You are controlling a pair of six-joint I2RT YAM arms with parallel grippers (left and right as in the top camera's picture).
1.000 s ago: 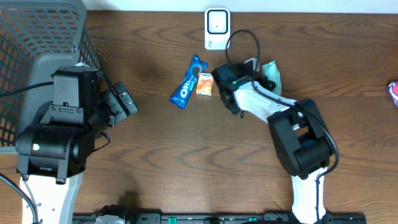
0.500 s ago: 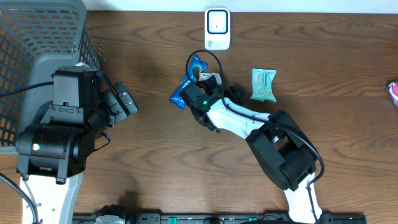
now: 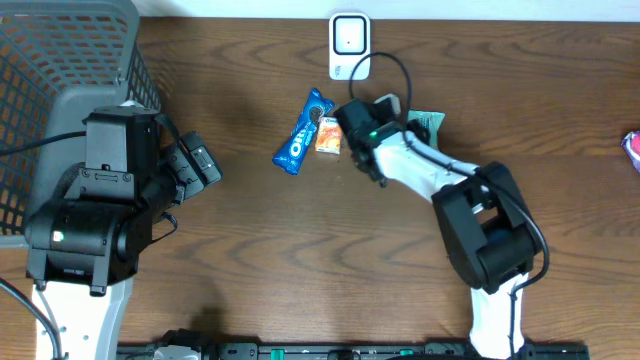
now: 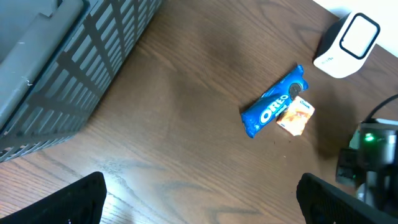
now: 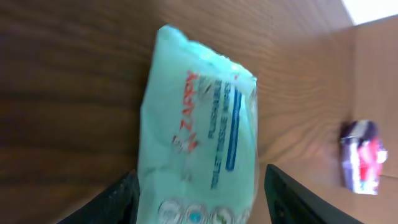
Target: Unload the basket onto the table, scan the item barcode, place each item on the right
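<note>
You are reaching for the wipes pack (image 5: 199, 112), lying on the table (image 3: 250, 250) near the scanner (image 3: 349, 45); right claw (image 5: 199, 180) is standing apart astride it, not clamping; left claw (image 4: 199, 193) is idling wide apart, empty; next is calling for closing, lifting, presenting the barcode; half a second ago this arm was hovering over the Oreo pack (image 3: 297, 146).

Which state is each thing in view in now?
Oreo pack: lying flat.
orange box: lying beside it.
Zappy wipes pack: lying flat.
barcode scanner: standing upright.
left gripper: open, empty.
right gripper: open, astride the Zappy wipes pack.
</note>
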